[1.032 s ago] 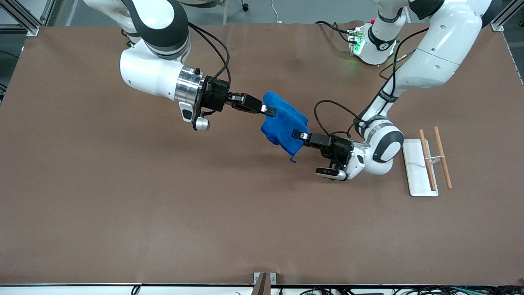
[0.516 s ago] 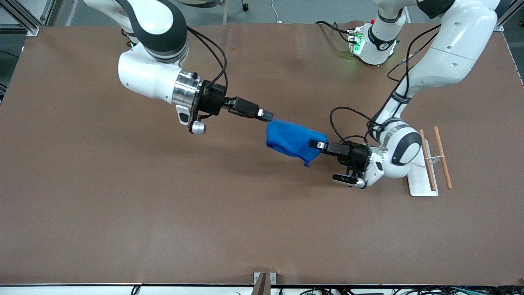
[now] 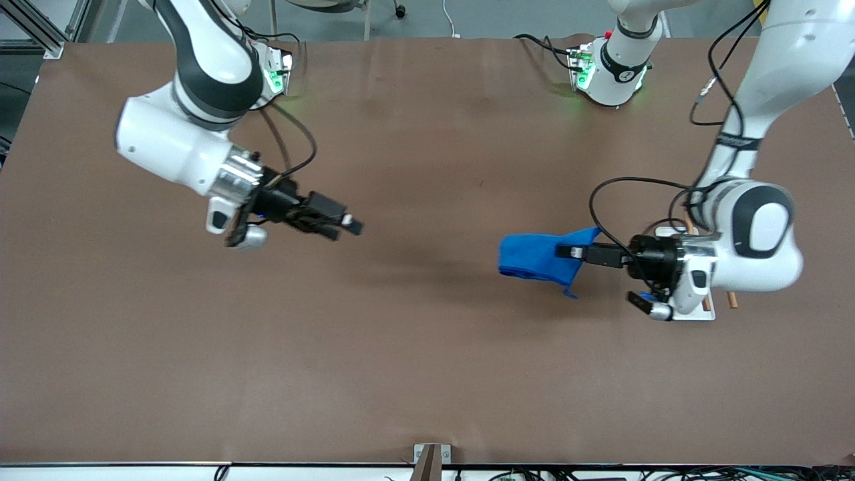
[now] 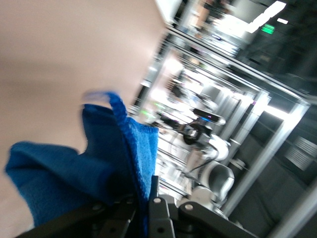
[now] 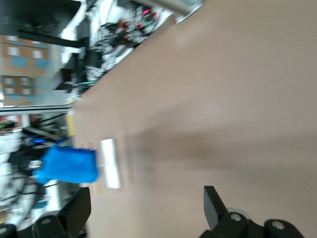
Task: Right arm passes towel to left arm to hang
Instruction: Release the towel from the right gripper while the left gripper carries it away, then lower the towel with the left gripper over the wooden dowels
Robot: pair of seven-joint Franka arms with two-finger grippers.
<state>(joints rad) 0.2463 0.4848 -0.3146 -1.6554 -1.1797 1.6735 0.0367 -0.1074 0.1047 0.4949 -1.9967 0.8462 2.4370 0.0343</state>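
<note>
Over the brown table (image 3: 414, 347), the left gripper (image 3: 568, 252) pinches the towel (image 3: 534, 257), which should hang free of its fingers toward the rack (image 3: 705, 310); the right gripper (image 3: 344, 224) draws back, fingers apart.

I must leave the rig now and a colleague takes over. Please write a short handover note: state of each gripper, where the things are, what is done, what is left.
Left gripper: shut on the towel, held in the air over the table toward the left arm's end, beside the white rack.
Right gripper: open, holds nothing, over the table toward the right arm's end.
Done: the towel is with the left arm only.
Left: hang the towel on the rack.
</note>
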